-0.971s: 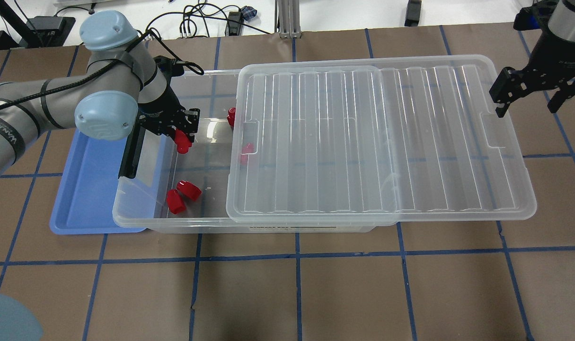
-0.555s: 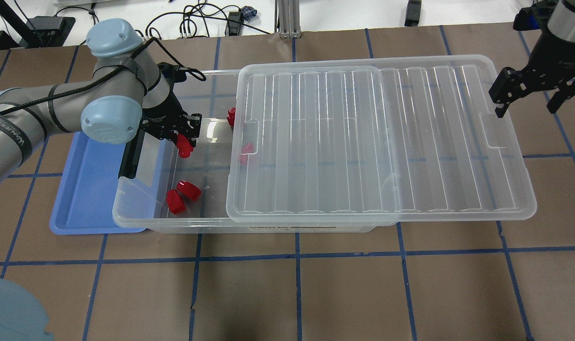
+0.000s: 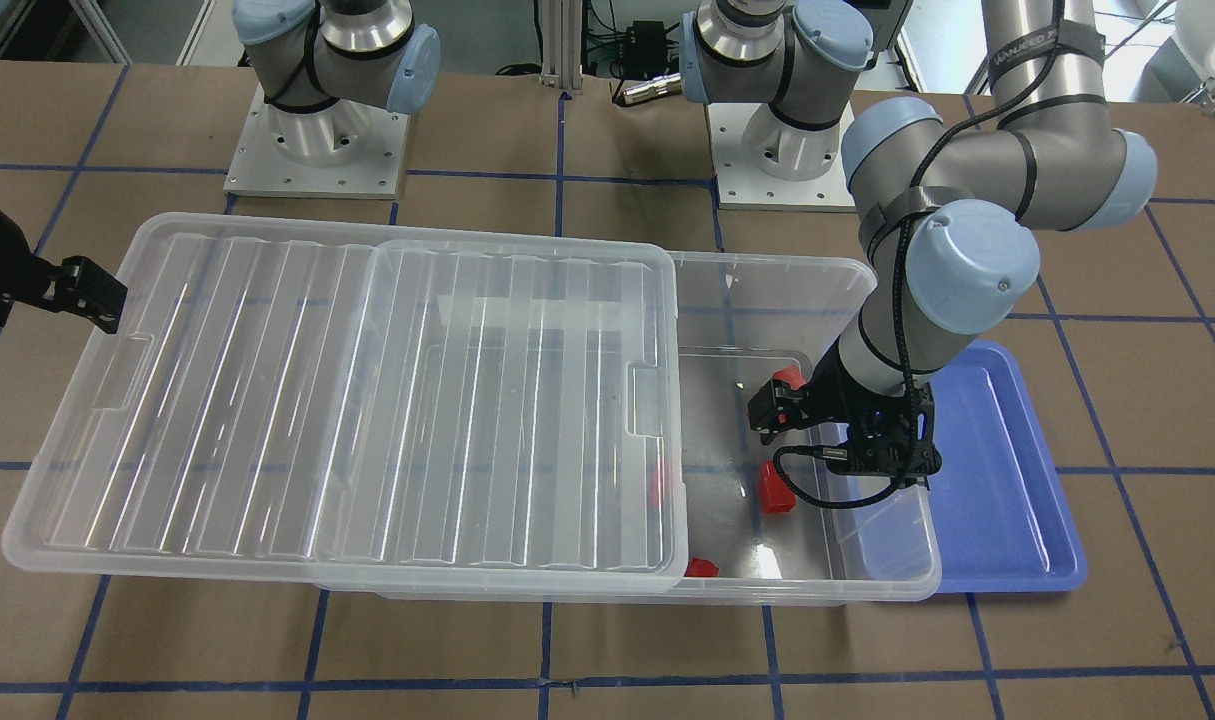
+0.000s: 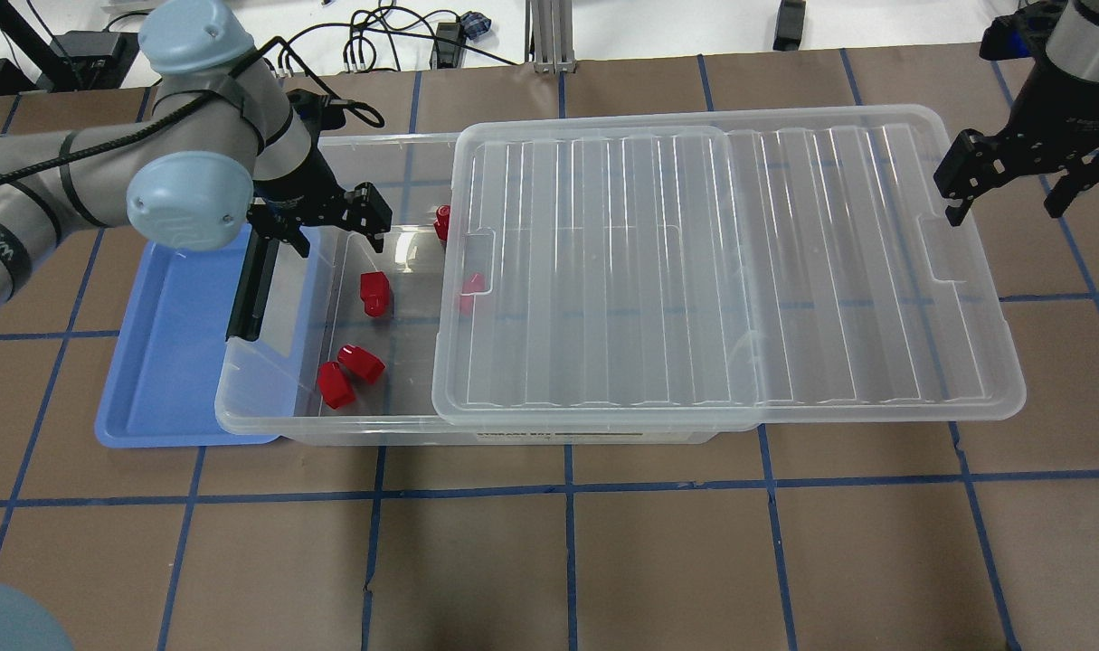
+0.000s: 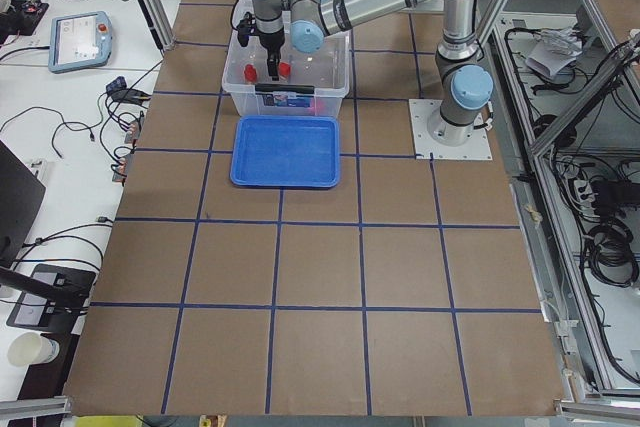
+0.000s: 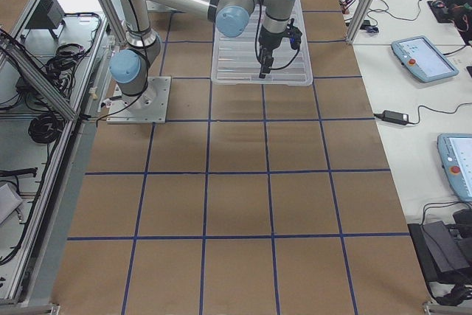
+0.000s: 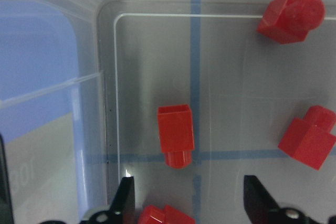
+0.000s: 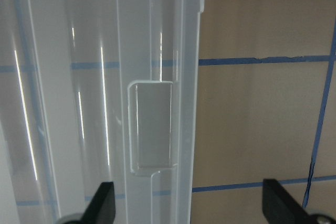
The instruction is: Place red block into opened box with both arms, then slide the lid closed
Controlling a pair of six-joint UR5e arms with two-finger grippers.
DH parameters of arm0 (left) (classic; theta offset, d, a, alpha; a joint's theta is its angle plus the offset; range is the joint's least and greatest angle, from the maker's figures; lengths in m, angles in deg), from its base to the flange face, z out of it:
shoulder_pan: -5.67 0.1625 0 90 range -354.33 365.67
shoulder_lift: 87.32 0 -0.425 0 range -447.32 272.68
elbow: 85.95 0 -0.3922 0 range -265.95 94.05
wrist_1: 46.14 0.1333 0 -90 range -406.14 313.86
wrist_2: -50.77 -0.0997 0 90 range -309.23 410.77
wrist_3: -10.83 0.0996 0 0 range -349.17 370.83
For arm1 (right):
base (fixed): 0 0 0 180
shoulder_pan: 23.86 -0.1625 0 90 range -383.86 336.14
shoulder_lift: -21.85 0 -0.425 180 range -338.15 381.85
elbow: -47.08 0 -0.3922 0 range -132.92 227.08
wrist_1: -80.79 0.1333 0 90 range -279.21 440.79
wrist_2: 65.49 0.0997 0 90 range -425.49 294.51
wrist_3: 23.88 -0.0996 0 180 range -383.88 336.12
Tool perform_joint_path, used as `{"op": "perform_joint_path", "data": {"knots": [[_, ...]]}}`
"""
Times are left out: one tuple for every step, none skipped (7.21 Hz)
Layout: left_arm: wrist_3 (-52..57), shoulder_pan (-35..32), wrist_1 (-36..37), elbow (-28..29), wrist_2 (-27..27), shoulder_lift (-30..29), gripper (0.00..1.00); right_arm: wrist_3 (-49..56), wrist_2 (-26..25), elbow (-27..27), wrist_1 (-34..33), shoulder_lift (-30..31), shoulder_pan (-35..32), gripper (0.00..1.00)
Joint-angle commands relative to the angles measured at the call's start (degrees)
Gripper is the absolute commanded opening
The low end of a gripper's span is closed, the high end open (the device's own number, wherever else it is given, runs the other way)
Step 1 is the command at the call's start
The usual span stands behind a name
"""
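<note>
Red block point(image 7: 176, 136) loose in box point(image 7: 107, 82), just below parted left end effector point(image 7: 189, 190)

You should count 5 red blocks point(image 4: 374, 294), all inside 1 box point(image 4: 260, 421), plus 1 lid point(image 4: 730, 271), 1 blue tray point(image 4: 165, 362) and 2 arms point(image 4: 70, 181).

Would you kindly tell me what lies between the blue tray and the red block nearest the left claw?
In the overhead view, the box end wall with its black bar, then bare floor up to the red block.
</note>
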Motion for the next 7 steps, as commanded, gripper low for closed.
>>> {"op": "perform_joint_path", "data": {"knots": [[-0.09, -0.17, -11.83, 6.93, -0.13, 2.02, 1.0, 0.52, -0.03, 0.04, -0.16, -0.09, 0.3, 1.0], [-0.09, -0.35, -13.53, 8.27, -1.61, 2.98, 1.0, 0.52, -0.38, 0.14, -0.51, -0.26, 0.31, 1.0], [0.0, -0.44, -14.94, 8.63, -3.11, 4.56, 1.0, 0.35, -0.9, 0.23, -0.51, -0.96, 1.0, 1.0], [0.0, -0.61, -16.52, 8.72, -3.12, 6.49, 1.0, 0.61, -0.91, 0.23, -1.73, -2.01, 3.27, 1.0], [0.0, -1.57, -17.32, 8.63, -3.21, 8.86, 1.0, 1.92, -0.73, 0.23, -3.04, -2.63, 5.64, 1.0], [-0.18, -3.06, -17.41, 8.28, -3.21, 10.62, 1.0, 2.19, -1.08, 0.31, -3.93, -3.77, 6.45, 1.0], [-0.27, -4.64, -17.24, 8.54, -3.39, 11.68, 1.0, 2.02, -2.13, 0.31, -4.46, -5.17, 7.15, 1.0]]}}
